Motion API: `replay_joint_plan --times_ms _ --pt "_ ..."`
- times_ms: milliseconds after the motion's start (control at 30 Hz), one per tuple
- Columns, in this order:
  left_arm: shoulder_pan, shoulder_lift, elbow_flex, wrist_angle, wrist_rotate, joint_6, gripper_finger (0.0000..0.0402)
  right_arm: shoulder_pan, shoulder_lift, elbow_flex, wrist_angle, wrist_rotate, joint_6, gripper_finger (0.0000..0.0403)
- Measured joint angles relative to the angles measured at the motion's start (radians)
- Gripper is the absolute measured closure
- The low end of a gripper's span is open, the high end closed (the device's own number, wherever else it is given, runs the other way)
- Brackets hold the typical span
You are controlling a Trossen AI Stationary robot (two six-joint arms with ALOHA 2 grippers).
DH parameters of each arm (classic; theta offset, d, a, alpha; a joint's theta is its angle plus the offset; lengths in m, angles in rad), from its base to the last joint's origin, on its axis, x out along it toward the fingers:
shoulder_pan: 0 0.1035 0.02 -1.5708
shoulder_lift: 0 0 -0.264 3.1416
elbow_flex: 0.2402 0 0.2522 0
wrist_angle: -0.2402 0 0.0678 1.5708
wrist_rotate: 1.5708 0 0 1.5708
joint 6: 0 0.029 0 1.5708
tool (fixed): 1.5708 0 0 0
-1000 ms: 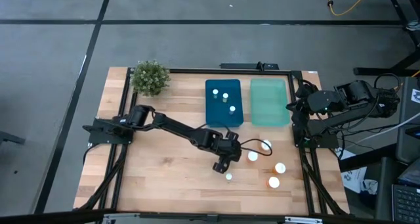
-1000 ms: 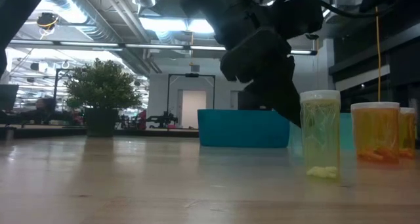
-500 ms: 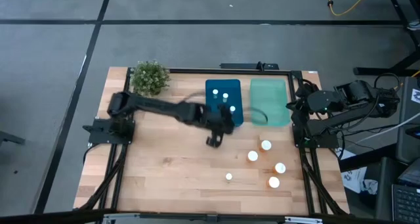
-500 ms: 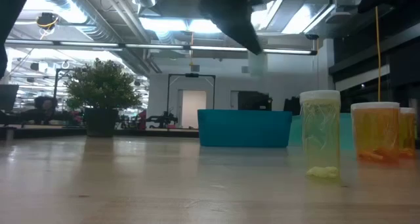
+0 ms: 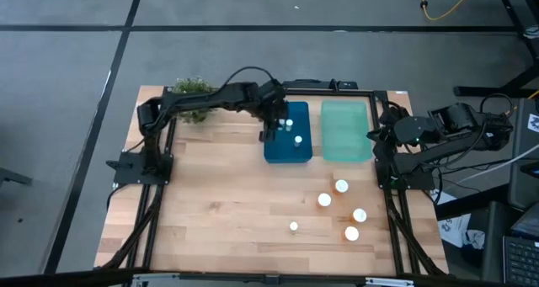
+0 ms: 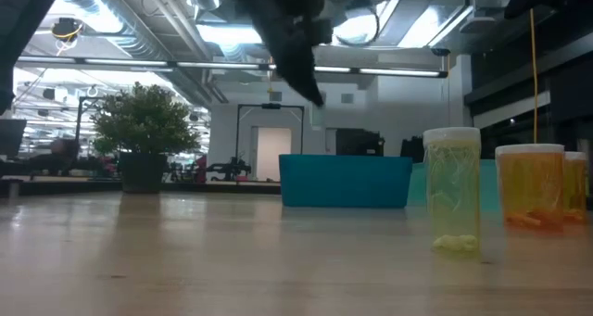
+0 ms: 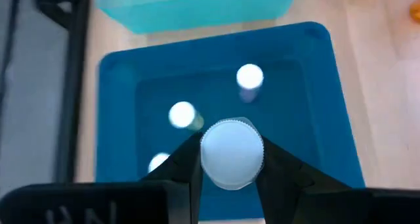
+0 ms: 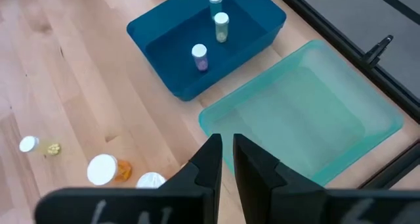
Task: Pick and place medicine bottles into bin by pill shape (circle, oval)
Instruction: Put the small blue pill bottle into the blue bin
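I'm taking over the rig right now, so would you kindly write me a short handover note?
Left gripper is shut on a white-capped bottle, hovering over the dark blue bin. Right gripper waits by the teal bin, fingers nearly closed and empty.
Done: three bottles stand in the dark blue bin; the teal bin holds none.
Left: release the held bottle, then sort the five bottles on the table, among them a small one.

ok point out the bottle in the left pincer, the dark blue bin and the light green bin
held bottle (image 7: 231, 152), left wrist view, on its white cap
dark blue bin (image 5: 287, 153), high view, on its near rim
light green bin (image 5: 344, 131), high view, on its bare floor
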Motion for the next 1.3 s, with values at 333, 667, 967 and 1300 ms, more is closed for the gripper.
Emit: replay_joint_plan --times_ms 333,667,967,1300 --pt "0.050 0.000 -0.270 0.263 0.085 0.035 0.0304 0.000 0.000 0.000 0.000 0.000 0.000 0.0360" --pt "0.064 0.001 -0.404 0.444 0.034 -0.004 0.0303 0.000 0.000 0.000 0.000 0.002 0.000 0.0360" --pt "0.063 0.037 -0.403 0.482 0.029 -0.009 0.0303 0.000 0.000 0.000 0.001 0.002 0.000 0.0360" --pt "0.054 0.066 -0.404 0.504 0.003 -0.034 0.0302 0.000 0.000 0.000 0.001 0.013 0.000 0.0360"
